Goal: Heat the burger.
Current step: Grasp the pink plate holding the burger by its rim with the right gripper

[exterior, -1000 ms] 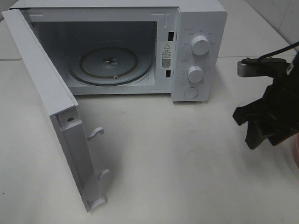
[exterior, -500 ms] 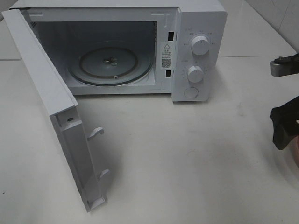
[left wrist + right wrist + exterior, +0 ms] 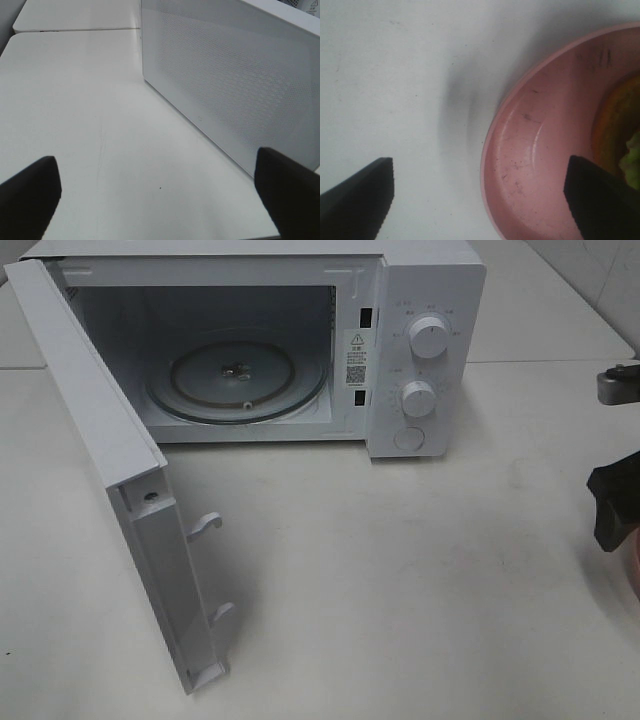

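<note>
Microwave (image 3: 425,280), door (image 3: 100,440) swung wide, glass turntable (image 3: 238,375) exposed | burger (image 3: 619,125) on pink plate (image 3: 530,150): orange-brown edge, green frill, mostly cropped | left gripper (image 3: 160,200), right gripper (image 3: 482,197): jaws apart

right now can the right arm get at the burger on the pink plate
Probably yes: the right gripper hangs open over the rim of the plate, the burger sits just beside it, and nothing lies between them.

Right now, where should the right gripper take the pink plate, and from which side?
Grip the plate by its raised rim, probably the arc under the open right gripper, from above: one finger inside, one outside. The burger sits further in, leaving that arc free.
</note>
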